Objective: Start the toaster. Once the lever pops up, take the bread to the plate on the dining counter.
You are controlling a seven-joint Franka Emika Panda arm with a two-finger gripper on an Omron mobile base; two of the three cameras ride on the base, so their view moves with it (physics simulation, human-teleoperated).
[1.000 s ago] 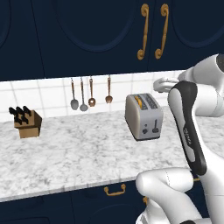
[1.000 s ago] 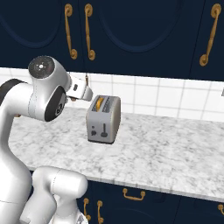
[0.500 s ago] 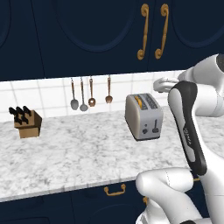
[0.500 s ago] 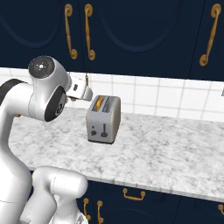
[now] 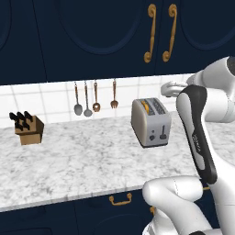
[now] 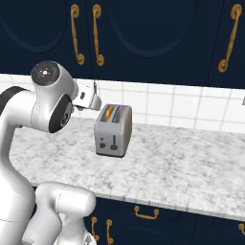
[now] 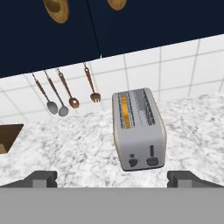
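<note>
Toaster (image 7: 139, 129) upright on the marble wall counter (image 7: 78, 144), bread (image 7: 125, 112) in its left slot, gripper (image 7: 112, 178) apart and empty, raised above, toaster's lever (image 7: 152, 152) end nearest it

Kitchen: marbled counter (image 5: 82, 160), toaster (image 5: 150, 122)

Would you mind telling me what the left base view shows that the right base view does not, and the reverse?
Left base view alone: a wooden knife block at the counter's far left, and four utensils hanging on the tiled wall. Right base view alone: the bare stretch of marbled counter right of the toaster. Both: the toaster with bread in one slot, its lever and knob on the end panel, and navy cabinets with brass handles.
</note>
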